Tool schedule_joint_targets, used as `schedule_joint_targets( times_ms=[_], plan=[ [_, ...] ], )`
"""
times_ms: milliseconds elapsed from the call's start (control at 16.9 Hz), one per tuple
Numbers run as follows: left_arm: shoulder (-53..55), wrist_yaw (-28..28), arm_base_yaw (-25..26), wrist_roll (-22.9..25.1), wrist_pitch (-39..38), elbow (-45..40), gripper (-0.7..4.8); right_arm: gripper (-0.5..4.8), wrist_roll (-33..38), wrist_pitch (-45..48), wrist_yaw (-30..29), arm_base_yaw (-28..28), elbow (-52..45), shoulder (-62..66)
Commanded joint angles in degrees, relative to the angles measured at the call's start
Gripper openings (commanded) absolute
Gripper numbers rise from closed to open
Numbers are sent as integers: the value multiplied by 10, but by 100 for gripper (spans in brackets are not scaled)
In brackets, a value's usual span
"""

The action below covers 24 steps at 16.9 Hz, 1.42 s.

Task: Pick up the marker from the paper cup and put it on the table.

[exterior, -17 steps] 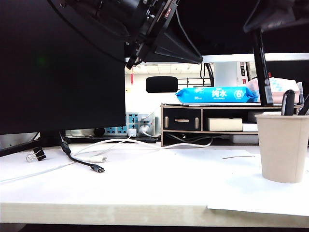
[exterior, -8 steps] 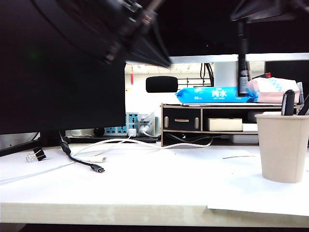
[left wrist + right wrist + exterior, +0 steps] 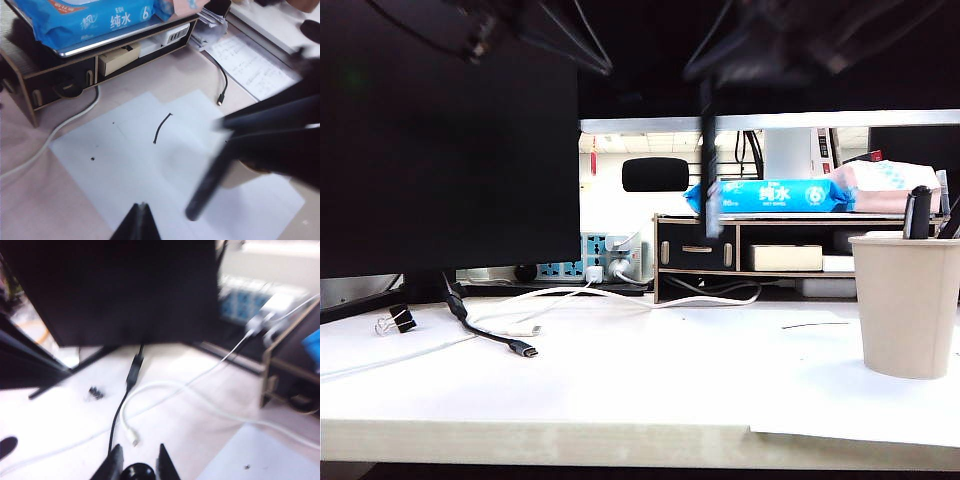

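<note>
The marker (image 3: 708, 170) hangs upright and blurred above the middle of the table (image 3: 620, 385), well left of the paper cup (image 3: 907, 305). My right gripper (image 3: 708, 72) is shut on its top end. In the right wrist view the marker's round black end (image 3: 137, 473) sits between the right gripper's (image 3: 139, 449) fingers. In the left wrist view the marker (image 3: 207, 187) slants down over white paper, and the cup (image 3: 239, 175) is mostly hidden behind the right arm. My left gripper (image 3: 141, 207) is shut and empty, clear of the marker. Other dark pens (image 3: 918, 212) stand in the cup.
A black-and-wood organiser shelf (image 3: 720, 255) carries a blue wipes pack (image 3: 770, 195) at the back. A black USB cable (image 3: 490, 335), a white cable (image 3: 620, 295) and a binder clip (image 3: 395, 322) lie at the left under a dark monitor (image 3: 450, 150). Paper sheet (image 3: 860, 405) under the cup.
The right gripper has carried the marker left from above the cup to over the table's middle. The left arm has drawn up and left, towards the top corner.
</note>
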Motion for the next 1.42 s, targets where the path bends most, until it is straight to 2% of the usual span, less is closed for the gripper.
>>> schedule_joint_targets(
  times_ms=[59,354,649,1121,1298,1416],
  plan=[
    [-16,-10,-1,10,-31,1,-5,53,1,9,3,12,43,69],
    [-29,-18,-1,8,-55,1,-5,53,-5,-6,0,12,106,165],
    [-30,-18,-1,6,-70,1,-5,53,-16,9,25,11,109,241],
    [-32,-18,-1,6,-82,1,-5,54,-17,48,49,9,115,260],
    [-32,-18,-2,8,-90,1,-5,54,-12,16,45,9,146,260],
    [-32,-18,-2,9,-90,1,-5,54,0,-21,19,8,177,260]
  ],
)
